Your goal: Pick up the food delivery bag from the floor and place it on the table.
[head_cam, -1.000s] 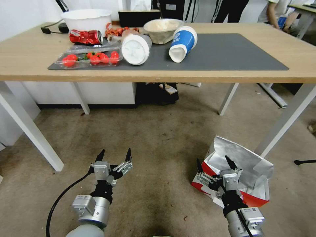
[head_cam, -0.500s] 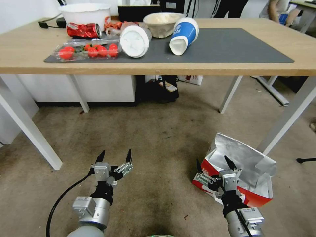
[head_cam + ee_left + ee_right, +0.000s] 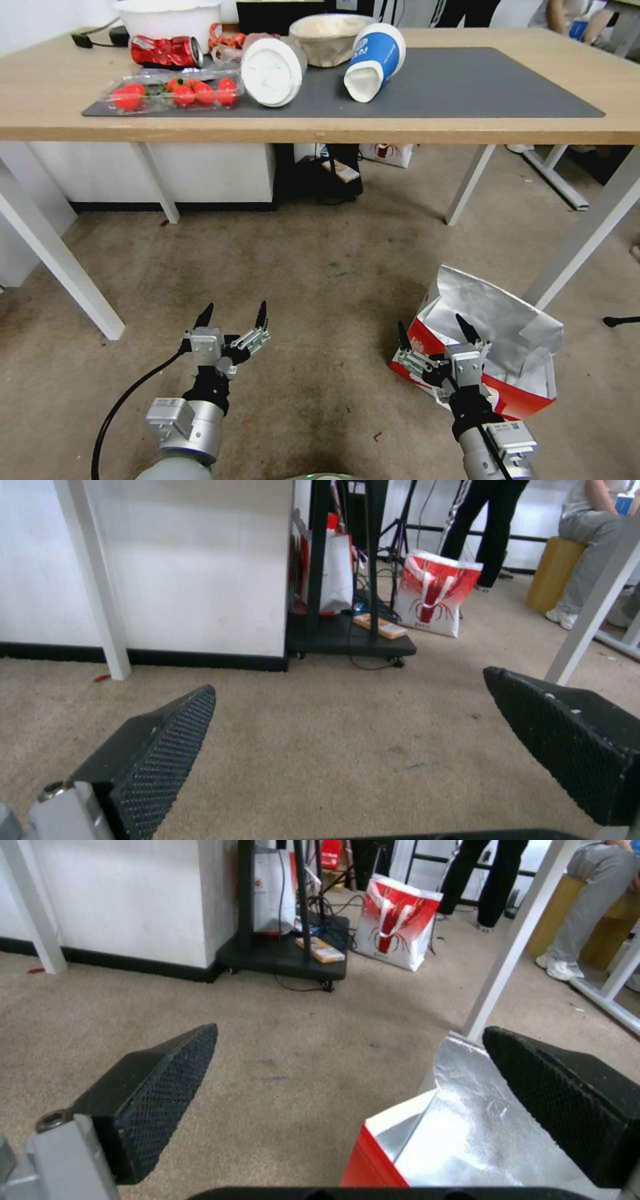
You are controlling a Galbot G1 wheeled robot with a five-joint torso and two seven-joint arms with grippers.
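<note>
The food delivery bag (image 3: 500, 327) stands open on the floor (image 3: 313, 267) at the lower right, white and red outside, its silver foil lining (image 3: 467, 1130) showing. My right gripper (image 3: 431, 325) is open, low over the floor at the bag's near left corner, its fingers (image 3: 160, 1090) wide apart and holding nothing. My left gripper (image 3: 233, 308) hovers open over bare floor well left of the bag; its pads (image 3: 160, 750) are empty. The table (image 3: 40, 93), with its dark grey mat (image 3: 467, 87), spans the top of the head view.
On the mat's left part lie a tray of tomatoes (image 3: 170, 93), a crushed red can (image 3: 163, 50), a white lidded cup (image 3: 270, 63), a blue cup (image 3: 373, 60) and bowls. A white table leg (image 3: 587, 233) stands just behind the bag. A black cart (image 3: 350, 635) and a small red-printed bag (image 3: 395, 922) sit beyond the table.
The whole head picture has shifted: the table sits higher in it and more floor beneath shows, so the camera moved. Both grippers keep their open pose; the bag lies where it was.
</note>
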